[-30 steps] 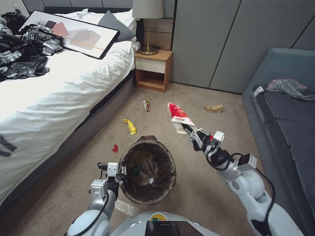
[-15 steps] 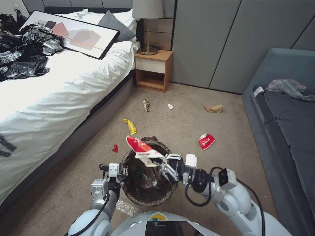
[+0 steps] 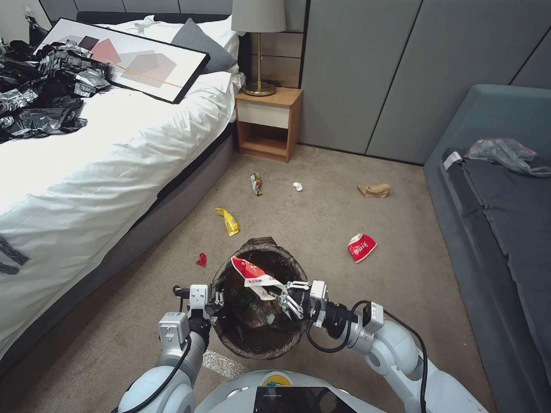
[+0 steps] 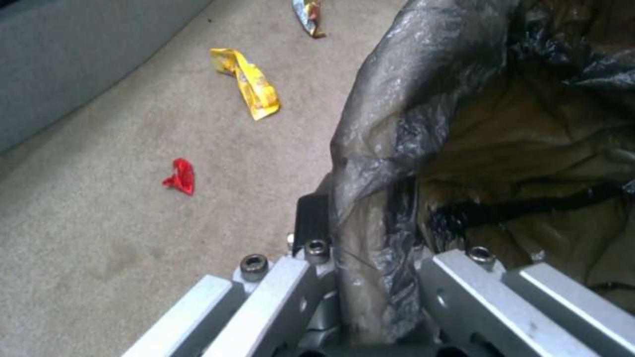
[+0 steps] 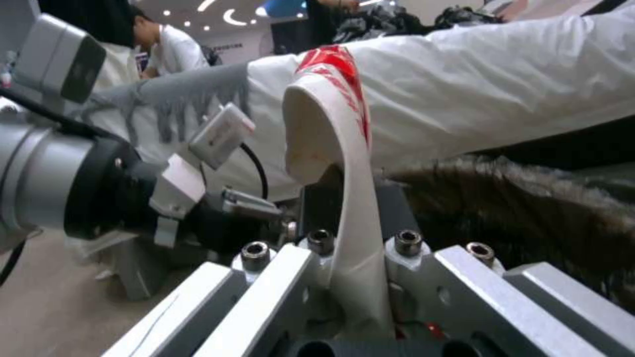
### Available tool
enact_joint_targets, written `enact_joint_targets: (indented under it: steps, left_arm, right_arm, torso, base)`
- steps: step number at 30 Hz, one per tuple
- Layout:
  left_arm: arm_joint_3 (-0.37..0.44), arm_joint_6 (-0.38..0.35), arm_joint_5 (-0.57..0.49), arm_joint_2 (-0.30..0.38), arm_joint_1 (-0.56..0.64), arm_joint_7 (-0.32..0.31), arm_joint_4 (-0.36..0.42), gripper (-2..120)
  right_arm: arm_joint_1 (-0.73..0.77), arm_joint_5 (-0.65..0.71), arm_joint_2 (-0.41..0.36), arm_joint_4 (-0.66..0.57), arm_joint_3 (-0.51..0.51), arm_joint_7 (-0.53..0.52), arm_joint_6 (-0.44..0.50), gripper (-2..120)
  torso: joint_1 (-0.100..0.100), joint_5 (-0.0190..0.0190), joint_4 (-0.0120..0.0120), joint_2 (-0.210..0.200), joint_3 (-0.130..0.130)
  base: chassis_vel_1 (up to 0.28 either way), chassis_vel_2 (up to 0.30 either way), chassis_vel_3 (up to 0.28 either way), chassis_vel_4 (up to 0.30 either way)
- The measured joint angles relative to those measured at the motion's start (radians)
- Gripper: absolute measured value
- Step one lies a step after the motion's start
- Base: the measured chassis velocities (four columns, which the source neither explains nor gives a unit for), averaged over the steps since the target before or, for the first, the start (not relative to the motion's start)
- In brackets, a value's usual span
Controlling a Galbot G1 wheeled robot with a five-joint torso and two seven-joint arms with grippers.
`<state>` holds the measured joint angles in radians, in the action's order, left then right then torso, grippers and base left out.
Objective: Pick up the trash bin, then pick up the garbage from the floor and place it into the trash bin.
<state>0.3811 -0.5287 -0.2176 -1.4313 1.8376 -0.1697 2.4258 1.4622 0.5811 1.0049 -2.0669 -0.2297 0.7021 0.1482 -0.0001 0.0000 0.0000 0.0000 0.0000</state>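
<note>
We grip the bin (image 3: pixel 259 298) rim with our left end effector (image 3: pixel 213 299) | right end effector (image 3: pixel 279 292) pinches crushed cup (image 3: pixel 251 272) above bin mouth | cup looks light, soft; flattened edge suits pinching.

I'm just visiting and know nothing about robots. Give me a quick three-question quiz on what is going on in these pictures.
1. True or false: the right gripper holds a crushed red-and-white cup above the open trash bin.
2. What does the left gripper grip?
A. the bin's bag-covered rim
B. the yellow wrapper
C. nothing
3. Fill in: a second crushed cup lies on the ____.

Key: 1 true; 2 A; 3 carpet.
</note>
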Motion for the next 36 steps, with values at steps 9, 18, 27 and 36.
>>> enact_joint_targets:
  steps: [9,18,27,36]
  left_arm:
    - [0.0,0.001,0.0,0.001,0.0,0.001,0.0,0]
    - [0.003,0.001,-0.001,0.001,-0.001,0.001,0.001,0]
    - [0.005,0.002,0.0,0.001,0.0,0.002,0.002,0]
    - [0.005,0.002,0.0,0.001,-0.001,0.003,0.004,0]
  right_arm:
    - [-0.001,-0.013,0.005,0.035,-0.002,0.012,0.009,21]
    - [-0.001,-0.041,0.013,0.06,-0.013,0.028,0.014,55]
    - [-0.001,-0.05,0.02,0.061,-0.022,0.032,0.021,89]
    - [-0.004,-0.051,0.022,0.016,-0.048,0.031,0.021,100]
  torso:
    - [0.0,0.0,0.0,0.0,0.0]
    - [0.0,0.0,0.0,0.0,0.0]
    - [0.0,0.0,0.0,0.0,0.0]
    - [0.0,0.0,0.0,0.0,0.0]
  base:
    - [0.0,0.0,0.0,0.0]
    - [0.0,0.0,0.0,0.0]
    - [0.0,0.0,0.0,0.0]
    - [0.0,0.0,0.0,0.0]
